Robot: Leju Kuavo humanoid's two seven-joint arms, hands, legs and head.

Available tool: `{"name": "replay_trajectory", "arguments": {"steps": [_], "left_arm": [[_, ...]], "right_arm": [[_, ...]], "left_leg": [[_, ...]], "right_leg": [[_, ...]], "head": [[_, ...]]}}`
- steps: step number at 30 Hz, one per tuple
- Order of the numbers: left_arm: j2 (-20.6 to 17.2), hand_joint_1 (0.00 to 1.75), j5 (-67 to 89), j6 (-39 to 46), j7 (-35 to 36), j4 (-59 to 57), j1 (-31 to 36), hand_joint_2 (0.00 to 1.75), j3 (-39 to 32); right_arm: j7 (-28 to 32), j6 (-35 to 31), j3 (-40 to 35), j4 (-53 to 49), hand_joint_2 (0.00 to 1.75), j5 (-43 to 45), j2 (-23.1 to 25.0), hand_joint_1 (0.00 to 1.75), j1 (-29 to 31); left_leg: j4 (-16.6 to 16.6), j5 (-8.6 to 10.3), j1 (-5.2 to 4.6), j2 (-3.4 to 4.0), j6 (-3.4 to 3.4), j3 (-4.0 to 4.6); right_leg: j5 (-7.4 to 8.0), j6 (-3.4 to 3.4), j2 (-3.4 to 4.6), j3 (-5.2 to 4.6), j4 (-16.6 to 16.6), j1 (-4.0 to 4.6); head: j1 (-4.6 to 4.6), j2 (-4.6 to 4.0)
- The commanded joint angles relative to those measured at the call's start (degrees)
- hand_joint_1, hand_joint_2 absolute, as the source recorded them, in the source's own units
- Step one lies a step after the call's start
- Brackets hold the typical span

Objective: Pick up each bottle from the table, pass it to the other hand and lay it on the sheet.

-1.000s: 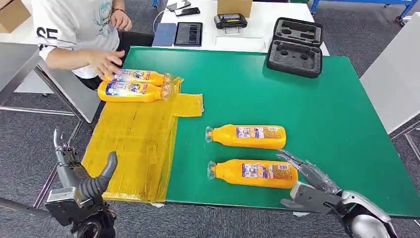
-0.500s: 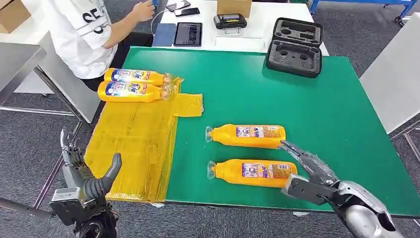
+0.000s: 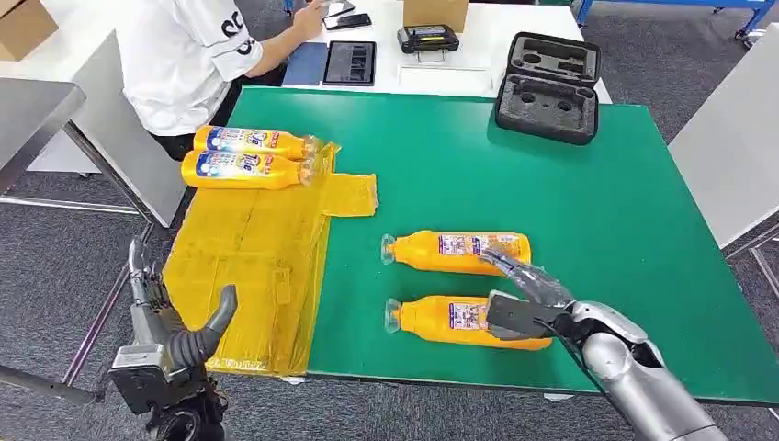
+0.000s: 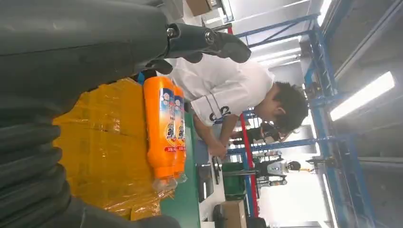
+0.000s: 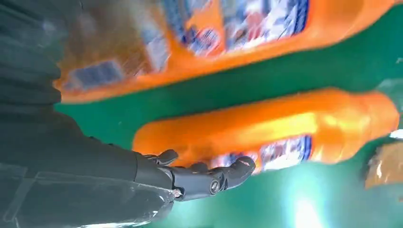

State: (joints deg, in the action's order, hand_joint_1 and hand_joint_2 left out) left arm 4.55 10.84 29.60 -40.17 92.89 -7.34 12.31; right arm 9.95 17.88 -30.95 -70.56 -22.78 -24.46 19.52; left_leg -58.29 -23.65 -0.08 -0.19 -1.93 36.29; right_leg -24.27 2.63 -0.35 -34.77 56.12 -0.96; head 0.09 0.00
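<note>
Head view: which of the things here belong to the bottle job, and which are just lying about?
Job:
two bottles on the green table
two bottles on the sheet
yellow sheet
right hand, over the near bottle
left hand, held open

Lying about:
black foam case
tablet
phones

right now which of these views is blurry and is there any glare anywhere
Right wrist view: smeared by motion blur, the two orange bottles have unreadable labels, and a bright glare patch sits on the green table. Left wrist view: sharp on the bottles on the yellow sheet, but ceiling lights blow out. Head view: crisp, evenly lit, right hand only slightly soft.
</note>
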Motion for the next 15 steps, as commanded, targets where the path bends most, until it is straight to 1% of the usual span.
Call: {"name": "replay_trajectory", "arguments": {"steps": [1,2,3,4,5,6,7,8,9,10,11,12,14,15], "left_arm": [[-0.3,0.0,0.5,0.4,0.2,-3.7,2.2,1.75,0.1],[-0.5,0.0,0.4,0.3,0.2,-3.4,2.1,1.75,0.4],[-0.6,0.0,0.4,0.4,0.2,-3.2,2.0,1.75,0.7],[-0.8,0.0,0.5,0.4,0.2,-3.0,1.9,1.75,1.2],[-0.8,0.0,0.5,0.4,0.2,-3.0,1.9,1.75,1.2],[-0.8,0.0,0.6,0.5,0.2,-2.9,1.7,1.75,1.3],[-0.8,0.0,0.6,0.5,0.2,-2.9,1.7,1.75,1.3],[-0.8,0.0,0.6,0.5,0.2,-2.9,1.7,1.75,1.3],[-0.8,0.0,0.6,0.5,0.2,-2.9,1.7,1.75,1.3],[-0.8,0.0,0.6,0.5,0.2,-2.9,1.7,1.75,1.3],[-0.8,0.0,0.6,0.5,0.2,-2.9,1.7,1.75,1.3],[-0.9,0.0,0.6,0.2,0.2,-2.7,1.6,1.75,1.5],[-1.0,0.0,0.8,0.1,0.2,-2.6,1.4,1.75,1.8],[-1.0,0.0,0.8,0.0,0.2,-2.7,1.4,1.75,1.8]], "right_arm": [[0.4,-0.8,-4.9,7.0,1.75,0.8,4.7,0.0,2.9],[0.3,-0.9,-4.9,5.7,1.75,1.0,4.2,0.0,2.0],[0.2,-1.0,-4.7,4.8,1.75,1.3,3.6,0.0,1.4],[0.2,-1.1,-4.3,3.4,1.75,1.9,2.9,0.0,0.4],[0.2,-1.1,-4.3,3.4,1.75,1.9,2.9,0.0,0.4],[0.4,-1.1,-4.2,3.0,1.75,2.1,2.5,0.0,0.0],[0.4,-1.1,-4.2,3.0,1.75,2.1,2.5,0.0,0.0],[0.4,-1.1,-4.2,3.0,1.75,2.1,2.5,0.0,0.0],[0.4,-1.1,-4.2,3.0,1.75,2.1,2.5,0.0,0.0],[0.4,-1.1,-4.2,3.0,1.75,2.1,2.5,0.0,0.0],[0.4,-1.1,-4.2,3.0,1.75,2.1,2.5,0.0,0.0],[0.2,-1.3,-4.0,2.1,1.75,2.1,2.1,0.0,-0.6],[-0.2,-1.8,-3.4,-0.3,1.75,2.0,1.1,0.0,-2.2],[-0.4,-1.9,-3.1,-0.9,1.75,1.9,0.6,0.0,-2.8]], "left_leg": [[0.1,-0.11,0.06,0.18,0.1,-0.37],[0.1,-0.11,0.04,0.11,0.11,-0.37],[0.1,-0.2,0.09,0.16,0.16,-0.61],[0.1,-0.22,0.1,0.12,0.18,-0.68],[0.1,-0.07,0.03,-0.02,0.08,-0.26],[0.0,-0.15,0.06,-0.04,0.13,-0.4],[0.1,-0.1,0.03,-0.03,0.1,-0.3],[0.1,-0.15,0.04,-0.04,0.12,-0.43],[0.0,-0.08,0.03,-0.04,0.08,-0.24],[0.1,-0.09,0.0,0.01,0.07,-0.25],[0.0,-0.18,0.03,0.06,0.12,-0.41],[0.0,-0.22,0.04,0.09,0.14,-0.51],[0.0,-0.09,0.02,-0.06,0.09,-0.26],[0.0,-0.15,0.04,-0.07,0.12,-0.4]], "right_leg": [[-0.04,-0.11,0.19,0.32,-0.1,0.06],[-0.06,-0.11,0.12,0.34,-0.1,0.04],[-0.13,-0.18,0.18,0.57,-0.1,0.09],[-0.16,-0.21,0.14,0.65,-0.1,0.11],[-0.07,-0.1,-0.01,0.26,-0.1,0.03],[-0.14,-0.14,-0.02,0.43,-0.1,0.06],[-0.1,-0.11,-0.01,0.3,-0.1,0.03],[-0.16,-0.14,-0.02,0.43,-0.1,0.04],[-0.08,-0.09,-0.02,0.25,-0.1,0.04],[-0.08,-0.09,0.03,0.23,-0.1,0.0],[-0.14,-0.13,0.08,0.39,-0.1,0.04],[-0.17,-0.16,0.11,0.47,-0.1,0.05],[-0.1,-0.09,-0.05,0.26,-0.1,0.02],[-0.17,-0.13,-0.06,0.4,-0.1,0.04]], "head": [[0.0,0.0],[-0.02,0.0],[0.0,0.0],[-0.02,0.0],[0.0,0.0],[0.0,0.0],[-0.02,0.0],[0.0,0.0],[0.0,0.0],[0.0,0.0],[-0.02,0.0],[0.0,0.0],[0.0,0.0],[-0.02,0.0]]}}
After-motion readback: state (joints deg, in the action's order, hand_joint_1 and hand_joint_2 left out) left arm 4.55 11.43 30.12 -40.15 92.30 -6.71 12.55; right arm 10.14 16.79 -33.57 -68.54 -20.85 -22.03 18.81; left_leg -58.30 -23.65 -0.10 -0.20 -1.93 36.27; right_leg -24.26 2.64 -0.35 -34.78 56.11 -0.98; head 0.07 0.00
